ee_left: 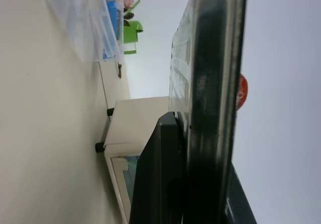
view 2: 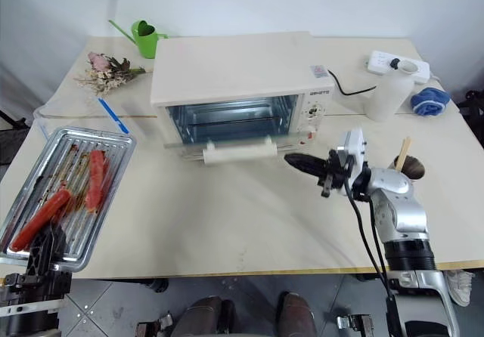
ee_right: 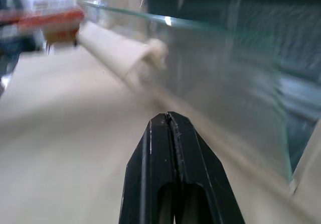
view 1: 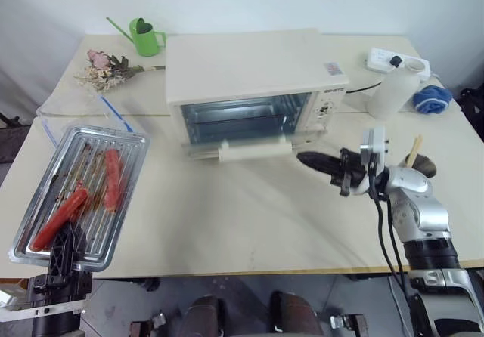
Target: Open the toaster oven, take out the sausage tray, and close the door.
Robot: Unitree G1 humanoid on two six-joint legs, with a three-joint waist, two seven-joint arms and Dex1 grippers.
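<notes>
The sausage tray point(view 1: 79, 193) sits at the lower left of the head view, out of the oven, its near end close to the table's point(view 1: 249, 224) front edge. The left gripper point(view 1: 62, 240) is clamped on that near rim. The toaster oven point(view 1: 253, 88) stands at upper centre, its door point(view 1: 242, 149) dropped open and its bar handle pointing toward the table's front edge. The right gripper point(view 1: 306, 158), fingers pressed together and empty, hovers just right of the handle. Bare tabletop stretches across the centre foreground between both arms.
</notes>
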